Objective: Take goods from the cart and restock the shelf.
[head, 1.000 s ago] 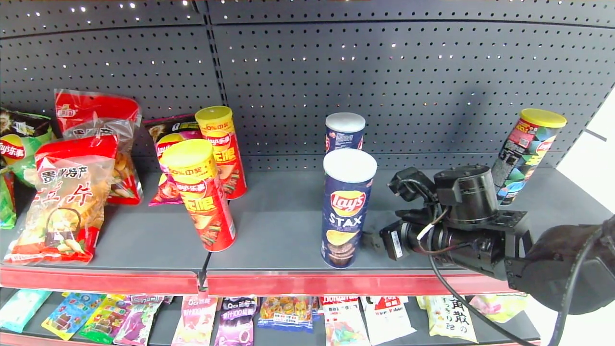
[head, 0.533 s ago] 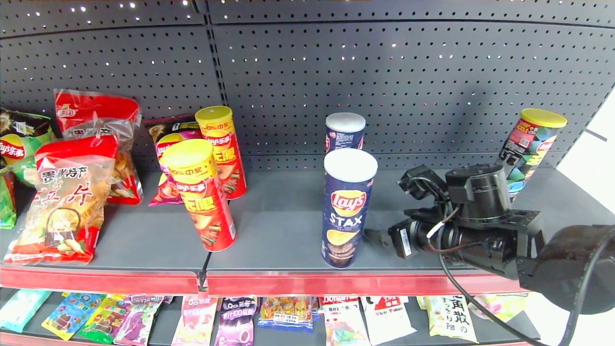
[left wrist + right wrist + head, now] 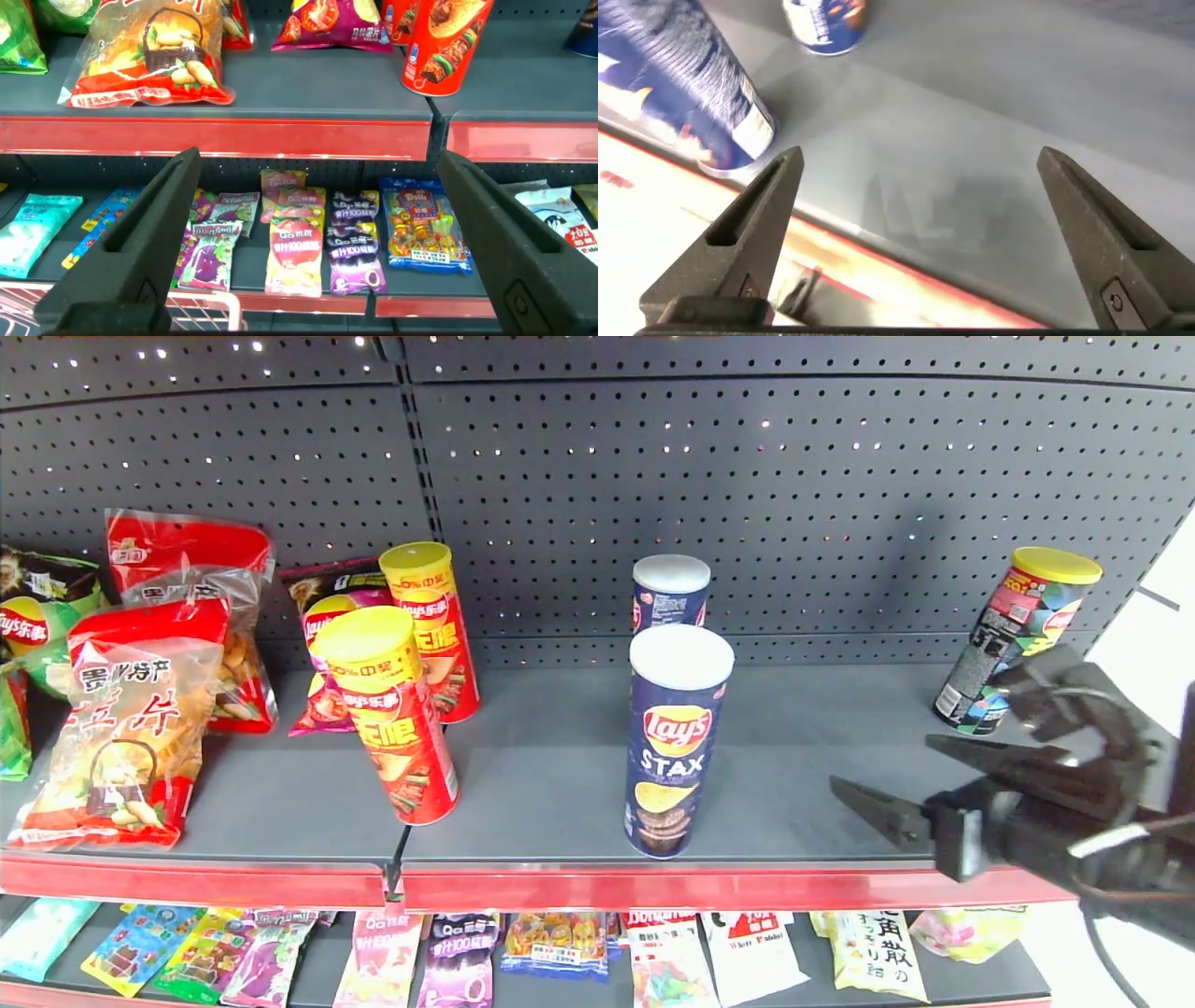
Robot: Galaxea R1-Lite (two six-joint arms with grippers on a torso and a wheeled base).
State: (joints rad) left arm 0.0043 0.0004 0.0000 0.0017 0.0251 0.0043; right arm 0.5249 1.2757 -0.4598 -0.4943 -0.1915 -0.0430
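Looking through the head view, you are seeing the right gripper (image 3: 887, 765) hanging over the front right part of the shelf (image 3: 560, 775), its fingers spread wide and gripping nothing. The front blue can (image 3: 674, 737) is standing upright near the shelf's red edge, apart from the gripper and to its left. The rear blue can (image 3: 669, 590) is standing behind it by the back panel. That view is also giving you a front red can (image 3: 392, 728) farther left and a yellow-lidded can (image 3: 1013, 639) at the far right. The right wrist view is bringing the spread fingers closer, with the front blue can (image 3: 701, 84) lying outside the span, not between them. The left wrist view is adding the left gripper (image 3: 318, 157), likewise spread wide and empty. It is facing the packets (image 3: 308, 243) on the lower shelf (image 3: 280, 299), below a snack bag (image 3: 149, 51).
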